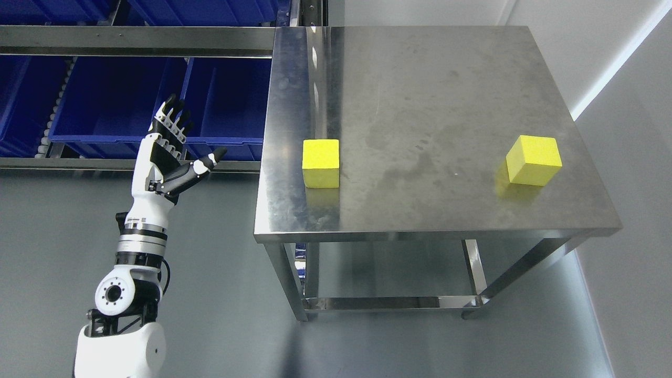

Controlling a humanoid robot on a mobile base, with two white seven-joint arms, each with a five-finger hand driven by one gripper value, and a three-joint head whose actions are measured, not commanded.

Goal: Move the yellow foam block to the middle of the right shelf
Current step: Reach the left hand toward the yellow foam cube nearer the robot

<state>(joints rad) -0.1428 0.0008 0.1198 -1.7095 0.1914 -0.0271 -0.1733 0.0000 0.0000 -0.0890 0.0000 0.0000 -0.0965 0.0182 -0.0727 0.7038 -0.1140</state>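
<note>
Two yellow foam blocks sit on a steel table (420, 68). One block (321, 163) is near the table's left front edge. The other block (533, 160) is near the right edge. My left hand (176, 144) is raised off to the left of the table, over the floor, with fingers spread and thumb pointing right. It holds nothing and is well apart from the nearer block. My right arm does not show.
Blue storage bins (126, 100) on a steel rack (136, 41) stand at the back left, behind my left hand. A white wall (619, 63) runs close along the table's right side. Grey floor lies around the table.
</note>
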